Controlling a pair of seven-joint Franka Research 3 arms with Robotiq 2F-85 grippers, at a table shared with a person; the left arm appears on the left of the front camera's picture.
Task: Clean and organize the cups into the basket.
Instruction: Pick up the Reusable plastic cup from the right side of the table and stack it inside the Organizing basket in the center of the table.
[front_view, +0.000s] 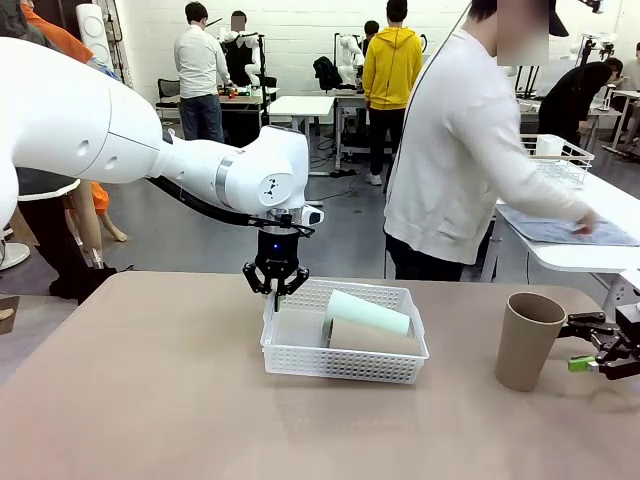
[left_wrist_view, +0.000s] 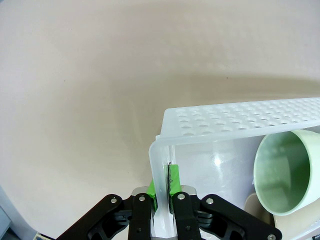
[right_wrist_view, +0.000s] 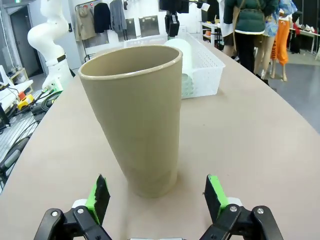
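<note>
The white mesh basket (front_view: 345, 350) sits mid-table with a mint green cup (front_view: 365, 312) and a tan cup (front_view: 375, 338) lying on their sides inside. My left gripper (front_view: 276, 290) is shut on the basket's far-left rim; the left wrist view shows its green pads (left_wrist_view: 153, 189) pinching the rim (left_wrist_view: 161, 165) beside the mint cup's mouth (left_wrist_view: 287, 172). A tan cup (front_view: 528, 342) stands upright at the right. My right gripper (front_view: 590, 355) is open just beside it. In the right wrist view that cup (right_wrist_view: 135, 115) stands just ahead of the spread fingers (right_wrist_view: 98, 194).
A person in a white top stands behind the table's far right, reaching to a side table with a white wire basket (front_view: 555, 155). The tabletop (front_view: 150, 400) has free room at front and left.
</note>
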